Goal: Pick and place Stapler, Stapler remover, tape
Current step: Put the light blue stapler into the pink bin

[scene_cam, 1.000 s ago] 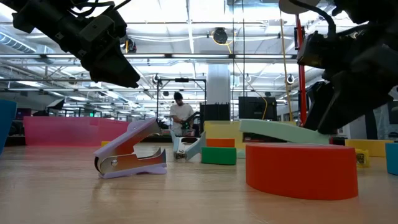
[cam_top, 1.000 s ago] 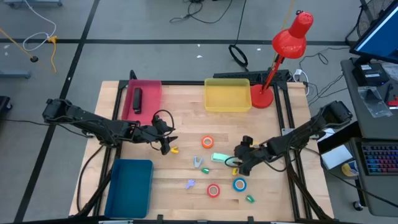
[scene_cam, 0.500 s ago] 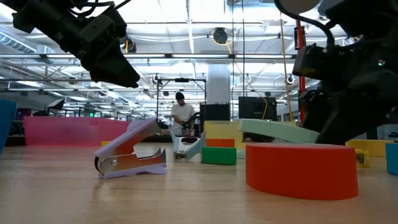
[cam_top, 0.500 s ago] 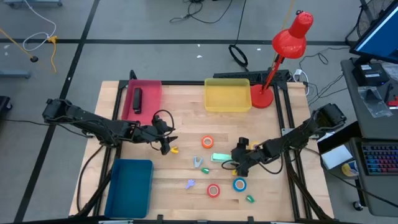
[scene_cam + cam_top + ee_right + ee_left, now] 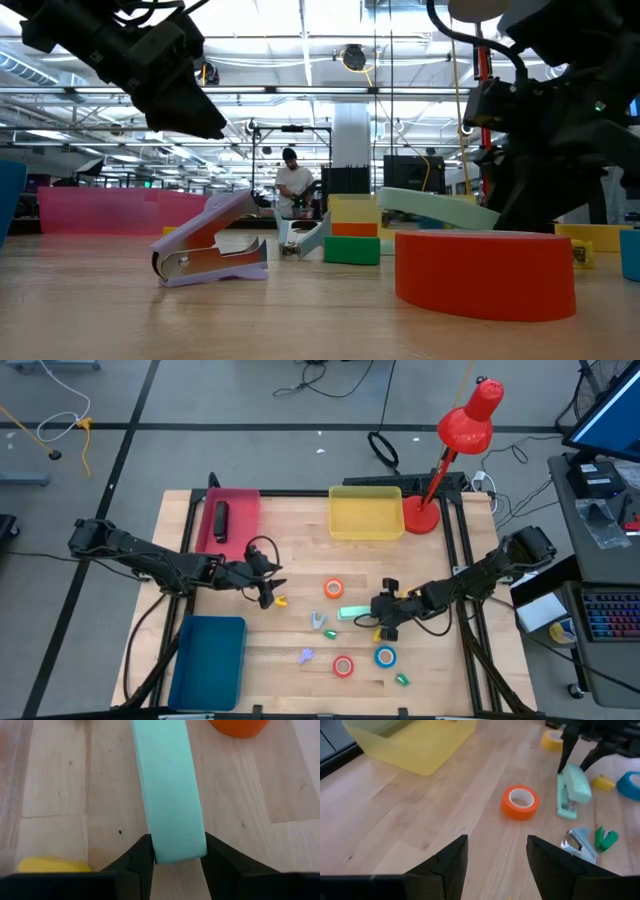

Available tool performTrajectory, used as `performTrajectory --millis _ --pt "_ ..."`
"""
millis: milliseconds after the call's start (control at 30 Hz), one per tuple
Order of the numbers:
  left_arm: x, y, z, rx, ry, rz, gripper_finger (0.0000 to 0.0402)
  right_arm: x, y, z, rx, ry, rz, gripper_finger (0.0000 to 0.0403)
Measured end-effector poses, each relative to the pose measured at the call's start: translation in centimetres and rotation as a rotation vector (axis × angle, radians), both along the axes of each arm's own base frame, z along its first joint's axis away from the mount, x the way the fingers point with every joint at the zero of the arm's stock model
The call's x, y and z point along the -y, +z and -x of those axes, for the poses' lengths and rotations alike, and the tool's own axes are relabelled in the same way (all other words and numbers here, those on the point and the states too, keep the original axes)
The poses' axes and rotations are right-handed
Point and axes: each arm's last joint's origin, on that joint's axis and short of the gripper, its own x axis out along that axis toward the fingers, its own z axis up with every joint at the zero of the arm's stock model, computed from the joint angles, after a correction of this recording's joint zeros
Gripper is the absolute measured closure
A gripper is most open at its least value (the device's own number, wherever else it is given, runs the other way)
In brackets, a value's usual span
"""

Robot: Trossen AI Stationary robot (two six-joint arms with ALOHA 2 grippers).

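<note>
Right gripper (image 5: 378, 612) is down at the mint stapler (image 5: 352, 613), mid-bench toward the right edge. Right wrist view: both fingers (image 5: 137, 857) sit against the stapler's sides at its end, pinching it. Stapler is still on the bench (image 5: 290, 555).

Left gripper (image 5: 268, 598) hovers left of centre, fingers (image 5: 445, 865) spread, nothing between them.

Orange-red tape (image 5: 333, 589) lies just above the stapler toward the yellow tray (image 5: 366, 515). Red tape (image 5: 343, 666) and blue tape (image 5: 386, 656) sit near the front edge. Yellow tape (image 5: 552, 740) is beside the right gripper. Lilac stapler remover (image 5: 306, 655) is left of the red roll; a grey one (image 5: 318, 622) is left of the stapler.
</note>
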Motion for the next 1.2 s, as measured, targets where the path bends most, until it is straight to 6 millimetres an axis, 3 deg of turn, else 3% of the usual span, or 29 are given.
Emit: performTrajectory --millis 333,567,933,1200 --pt "0.7 1.8 -1.4 0.065 -0.048 -0.036 0.0199 0.0 0.2 0.1 0.0 0.048 0.045 0.0281" --pt "1.8 3.0 -4.4 0.028 -0.107 -0.113 0.0199 -0.1 0.5 -0.1 -0.001 0.064 0.055 0.0281" --pt "2.8 3.0 -9.5 -0.172 -0.143 -0.176 0.0199 -0.4 1.8 -0.9 -0.042 0.102 0.1 0.0281" --pt "3.3 3.0 -11.7 -0.214 -0.161 -0.2 0.0199 -0.6 2.3 -1.2 -0.031 0.129 0.126 0.0281"
